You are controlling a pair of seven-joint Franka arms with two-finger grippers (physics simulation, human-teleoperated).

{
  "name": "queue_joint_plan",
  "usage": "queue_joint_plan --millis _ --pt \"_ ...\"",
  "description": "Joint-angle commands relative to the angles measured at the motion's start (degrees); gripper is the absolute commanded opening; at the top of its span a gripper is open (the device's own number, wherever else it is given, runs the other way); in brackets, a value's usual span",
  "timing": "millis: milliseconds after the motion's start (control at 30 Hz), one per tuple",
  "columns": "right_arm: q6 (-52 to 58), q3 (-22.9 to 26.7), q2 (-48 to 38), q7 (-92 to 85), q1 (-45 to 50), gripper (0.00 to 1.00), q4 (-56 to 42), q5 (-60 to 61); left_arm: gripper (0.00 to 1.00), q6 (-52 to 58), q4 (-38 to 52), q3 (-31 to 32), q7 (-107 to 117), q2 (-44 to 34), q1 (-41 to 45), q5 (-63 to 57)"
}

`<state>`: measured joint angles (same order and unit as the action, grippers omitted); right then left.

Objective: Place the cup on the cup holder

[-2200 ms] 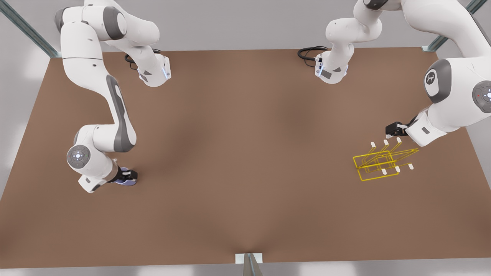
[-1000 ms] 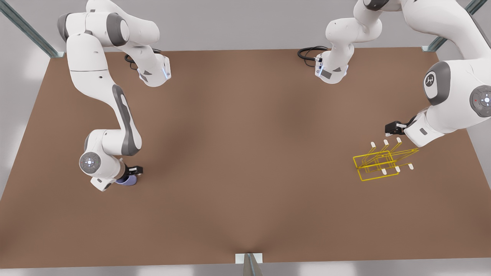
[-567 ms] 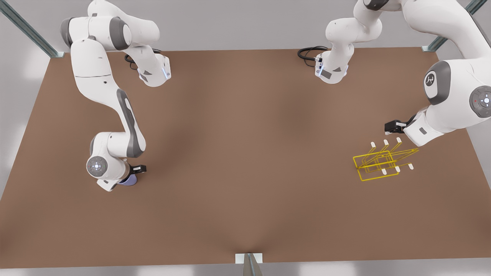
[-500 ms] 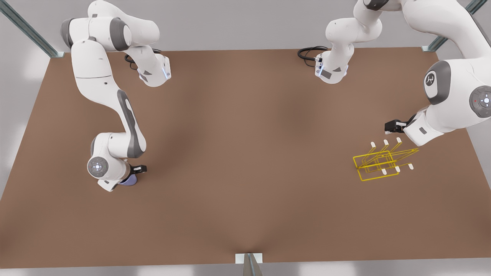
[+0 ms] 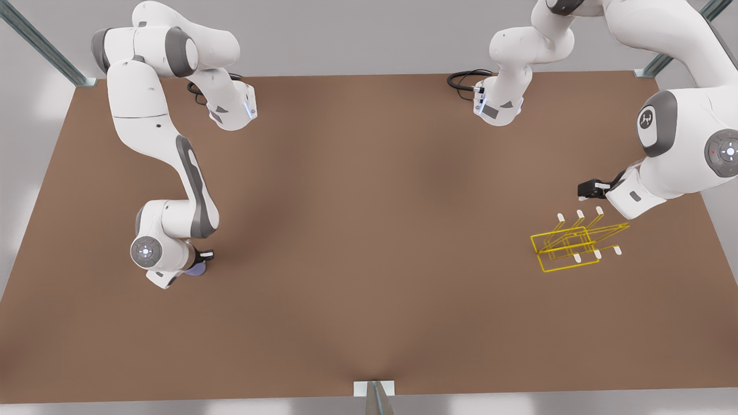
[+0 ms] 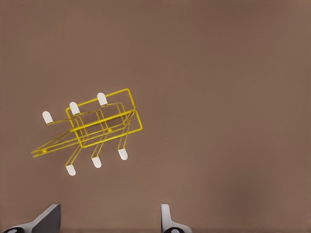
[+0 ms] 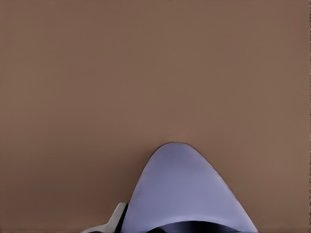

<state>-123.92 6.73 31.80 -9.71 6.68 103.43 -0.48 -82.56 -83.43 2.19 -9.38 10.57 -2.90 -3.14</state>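
Two arms over a brown worktop (image 5: 369,259). We see the right tool (image 5: 199,262) at the front view's left, clamped on the lavender cup (image 7: 187,194), which sits low near the worktop, mostly hidden under the wrist in the front view. The left tool (image 5: 588,193) hangs just beside the yellow cup holder (image 5: 571,242) at the front view's right, fingers (image 6: 167,218) spread apart, gripping nothing. Cup and cup holder are well apart.
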Motion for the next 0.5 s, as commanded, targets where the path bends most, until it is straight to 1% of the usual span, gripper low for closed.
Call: queue_joint_plan --millis 0,133,267,300,367,467 --pt "0.53 0.04 -0.07 -0.13 0.0 0.21 -0.16 -0.23 1.0 -0.05 0.03 0.01 0.68 -0.11 0.0 -0.02" --pt "2.37 -0.05 -0.25 0.05 0.53 0.21 -2.36 0.21 1.0 -0.05 0.03 0.01 0.59 -0.11 0.0 -0.11" --pt "4.3 -0.4 -0.42 -0.66 3.69 0.21 -6.57 5.13 1.0 0.12 0.03 0.01 0.76 -0.11 0.0 0.07" --pt "4.39 -0.48 -0.51 -0.57 5.36 0.21 -8.24 9.87 1.0 0.38 0.03 -0.08 0.68 -0.11 0.0 0.15" --pt "4.3 -0.4 -0.34 0.22 10.54 0.21 -12.99 23.05 1.0 0.39 0.03 0.01 0.68 -0.28 0.0 0.07" --pt "4.13 -0.4 0.8 4.79 15.73 0.21 -16.41 34.39 1.0 1.35 1.52 0.01 0.68 -0.55 0.0 -0.02"
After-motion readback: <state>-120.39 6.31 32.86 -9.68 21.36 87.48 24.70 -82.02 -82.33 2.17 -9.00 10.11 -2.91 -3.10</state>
